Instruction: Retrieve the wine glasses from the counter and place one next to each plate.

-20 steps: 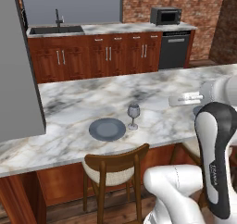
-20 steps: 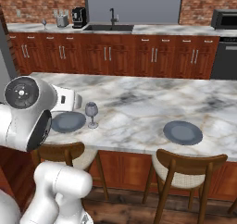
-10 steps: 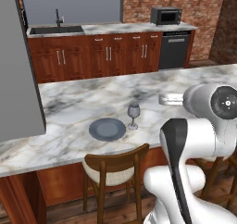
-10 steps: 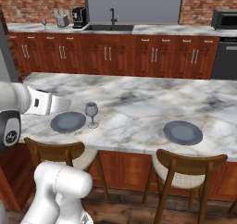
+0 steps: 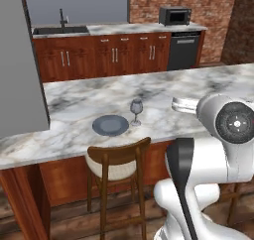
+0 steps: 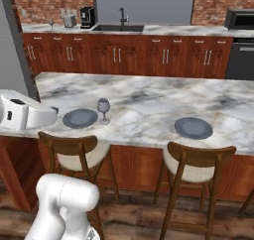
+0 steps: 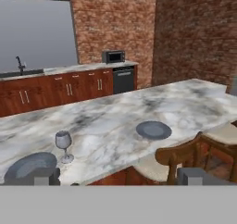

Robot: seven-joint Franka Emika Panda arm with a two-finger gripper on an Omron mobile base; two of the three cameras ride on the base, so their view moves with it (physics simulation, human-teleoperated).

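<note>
One wine glass (image 6: 103, 109) stands upright on the marble island tabletop (image 6: 149, 105), just right of the left plate (image 6: 80, 118), so that place looks served. The right plate (image 6: 193, 127) lies well apart along the same near edge with nothing beside it. A small stemmed shape that may be the second wine glass (image 6: 51, 23) stands on the far tabletop (image 6: 163, 30), at its left end near a toaster (image 6: 69, 20) and a dark coffee machine (image 6: 87, 17); it is too small to be sure. The tool (image 7: 118, 177) shows both tips spread wide at the bottom of the hand view, with nothing between them. By my judgement the first half is done, and the next move calls for driving to that far tabletop to fetch the remaining glass. No brand, label or writing is readable on the microwave (image 5: 174, 15) or anything else.
</note>
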